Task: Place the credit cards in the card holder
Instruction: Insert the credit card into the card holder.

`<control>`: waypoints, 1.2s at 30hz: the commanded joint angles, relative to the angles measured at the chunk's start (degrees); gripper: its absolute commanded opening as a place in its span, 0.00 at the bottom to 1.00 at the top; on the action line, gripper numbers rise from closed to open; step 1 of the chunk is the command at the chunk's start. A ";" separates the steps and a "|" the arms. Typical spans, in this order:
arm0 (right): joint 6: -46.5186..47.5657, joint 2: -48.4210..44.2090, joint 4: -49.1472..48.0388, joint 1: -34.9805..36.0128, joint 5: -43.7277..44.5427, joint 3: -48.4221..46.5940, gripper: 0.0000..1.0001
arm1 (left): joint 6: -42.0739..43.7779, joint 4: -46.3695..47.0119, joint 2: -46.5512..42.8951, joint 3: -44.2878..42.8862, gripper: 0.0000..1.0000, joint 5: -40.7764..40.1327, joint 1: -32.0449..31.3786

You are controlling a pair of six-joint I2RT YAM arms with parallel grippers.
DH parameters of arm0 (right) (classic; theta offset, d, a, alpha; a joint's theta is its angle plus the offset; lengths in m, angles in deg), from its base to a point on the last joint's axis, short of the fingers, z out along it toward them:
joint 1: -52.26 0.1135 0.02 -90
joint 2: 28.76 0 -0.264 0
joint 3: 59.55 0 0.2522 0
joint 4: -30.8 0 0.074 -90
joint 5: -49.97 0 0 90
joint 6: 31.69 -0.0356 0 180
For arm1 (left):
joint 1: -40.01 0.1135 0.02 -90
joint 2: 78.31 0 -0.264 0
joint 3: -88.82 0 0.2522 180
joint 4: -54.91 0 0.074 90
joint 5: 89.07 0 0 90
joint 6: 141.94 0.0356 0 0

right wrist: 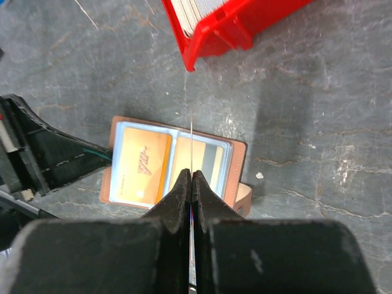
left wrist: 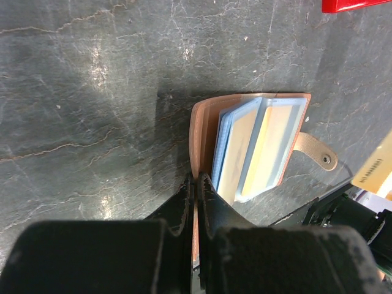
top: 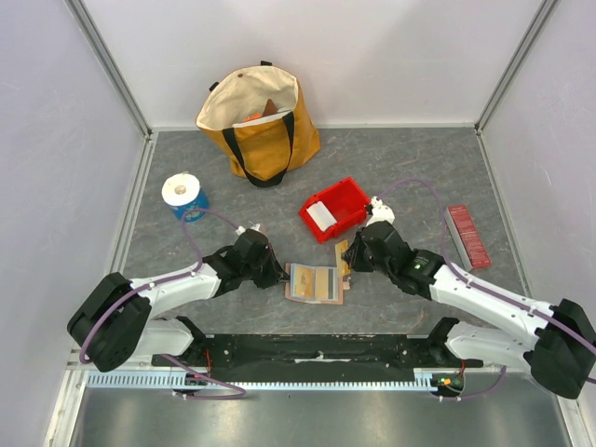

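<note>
near the middle of the table (top: 186,158), between your two arms, the card holder (top: 314,282) lies open and flat. your left claw (left wrist: 196,184) is pinched tight on the edge of the holder's tan cover, on its left side. your right claw (right wrist: 192,177) is closed on a yellowish card (left wrist: 373,168), held on edge above the open holder. two yellowish cards (right wrist: 142,165) sit in its clear sleeves. just behind it, the red bin (top: 346,194) holds white cards (top: 321,216).
</note>
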 commanded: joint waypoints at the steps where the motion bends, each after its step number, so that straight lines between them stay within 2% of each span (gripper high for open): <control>1: 1.38 -2.47 -0.66 0.76 3.13 -2.56 0.00 | 0.43 1.92 -1.73 -0.38 0.02 1.01 0.23; 5: 0.60 0.07 -5.33 2.96 1.81 -2.73 0.00 | -1.24 3.06 -3.05 0.76 0.02 1.10 0.15; 13: -5.82 6.83 -16.83 9.11 6.02 -3.61 0.00 | -4.67 5.79 -6.22 3.84 0.02 0.40 0.06; 18: -7.58 11.76 -19.65 13.42 9.71 -5.55 0.00 | -6.43 6.93 -7.53 5.42 0.02 -0.30 -0.20; 25: -7.67 17.91 -19.84 17.11 13.40 -8.71 0.00 | -7.57 8.43 -8.50 6.83 0.02 -0.22 -0.21; 36: -6.53 23.72 -15.97 18.52 16.48 -12.23 0.00 | -7.75 9.04 -9.82 7.62 0.02 0.13 -0.12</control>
